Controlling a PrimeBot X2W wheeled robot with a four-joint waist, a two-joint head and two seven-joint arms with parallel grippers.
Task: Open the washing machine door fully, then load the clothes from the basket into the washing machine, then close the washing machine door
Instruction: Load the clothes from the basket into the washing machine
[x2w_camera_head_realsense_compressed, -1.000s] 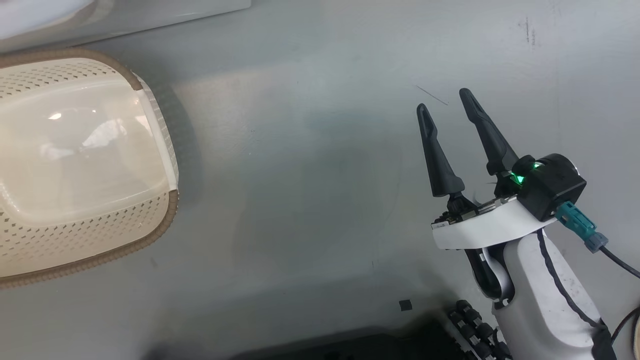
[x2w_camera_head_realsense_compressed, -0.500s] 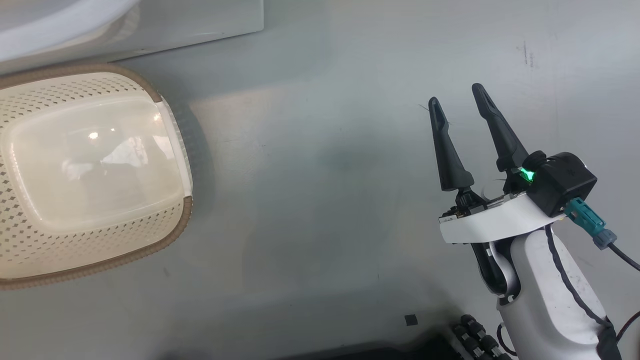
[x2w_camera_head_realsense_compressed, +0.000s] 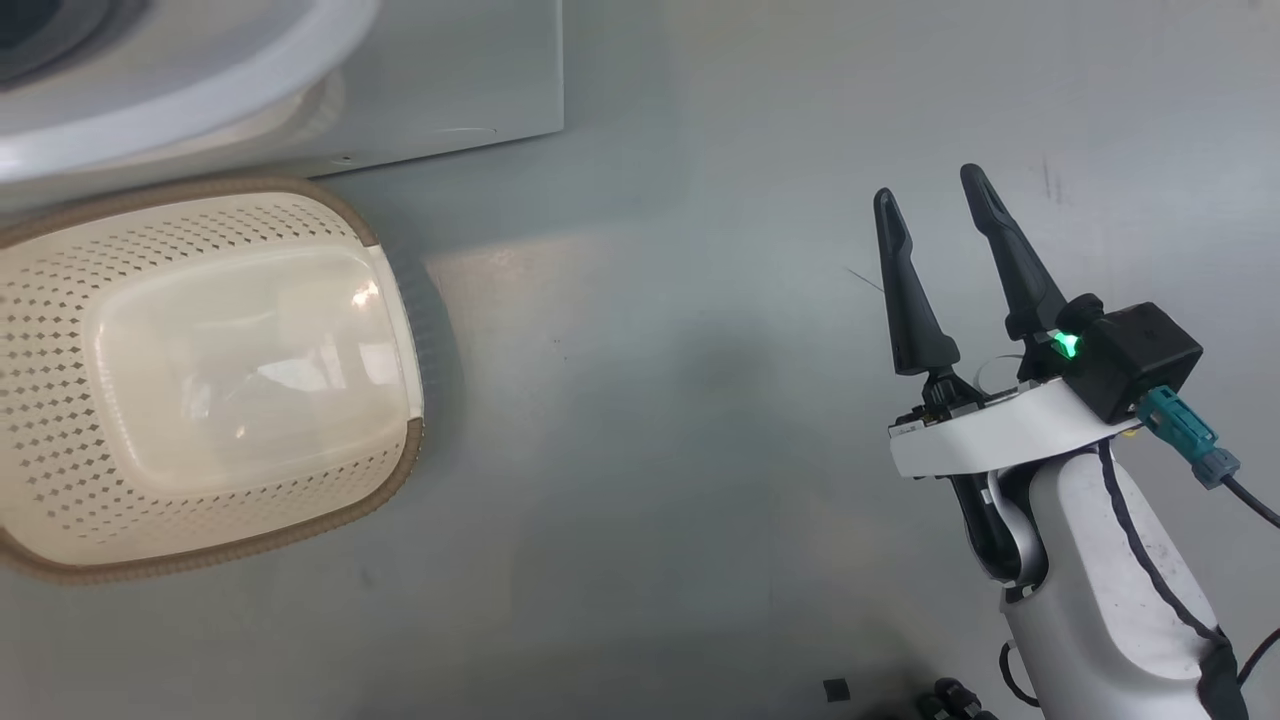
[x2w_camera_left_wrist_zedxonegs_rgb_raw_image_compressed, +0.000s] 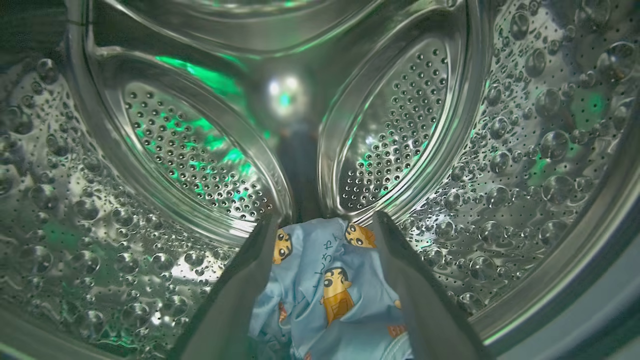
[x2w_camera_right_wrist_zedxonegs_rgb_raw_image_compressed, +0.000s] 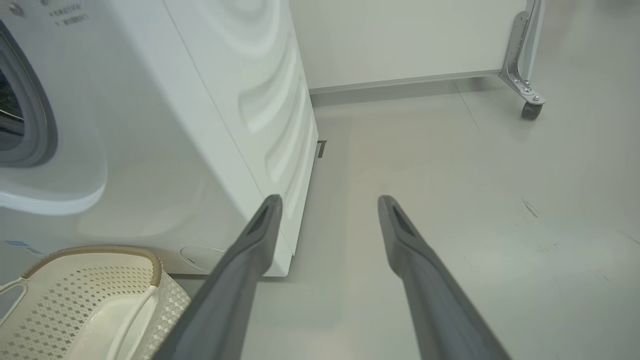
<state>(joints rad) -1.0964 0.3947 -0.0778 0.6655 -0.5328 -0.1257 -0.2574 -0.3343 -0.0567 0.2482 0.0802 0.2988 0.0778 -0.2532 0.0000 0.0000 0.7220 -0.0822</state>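
Note:
My left gripper (x2w_camera_left_wrist_zedxonegs_rgb_raw_image_compressed: 326, 218) is open inside the washing machine's perforated steel drum (x2w_camera_left_wrist_zedxonegs_rgb_raw_image_compressed: 525, 150). Light blue clothes (x2w_camera_left_wrist_zedxonegs_rgb_raw_image_compressed: 330, 280) with cartoon faces lie on the drum floor between and below its fingers. The cream basket (x2w_camera_head_realsense_compressed: 400, 480) stands on the floor at the left of the head view, nothing in it, just in front of the white washing machine (x2w_camera_head_realsense_compressed: 450, 80). My right gripper (x2w_camera_head_realsense_compressed: 928, 185) hangs open over bare floor well right of the basket. In the right wrist view the right gripper (x2w_camera_right_wrist_zedxonegs_rgb_raw_image_compressed: 329, 198) points past the washing machine (x2w_camera_right_wrist_zedxonegs_rgb_raw_image_compressed: 225, 100) corner, the basket (x2w_camera_right_wrist_zedxonegs_rgb_raw_image_compressed: 100, 250) at lower left. The washing machine door opening is partly in view.
Grey floor (x2w_camera_head_realsense_compressed: 650, 400) stretches between basket and right arm. A white panel on a metal caster (x2w_camera_right_wrist_zedxonegs_rgb_raw_image_compressed: 530, 107) stands at the far right behind the machine. A teal plug and cable (x2w_camera_head_realsense_compressed: 1185, 440) trail from the right wrist.
The head camera has tilted, so the basket and machine sit lower and further right in the picture. The right gripper stays open and holds nearly the same place.

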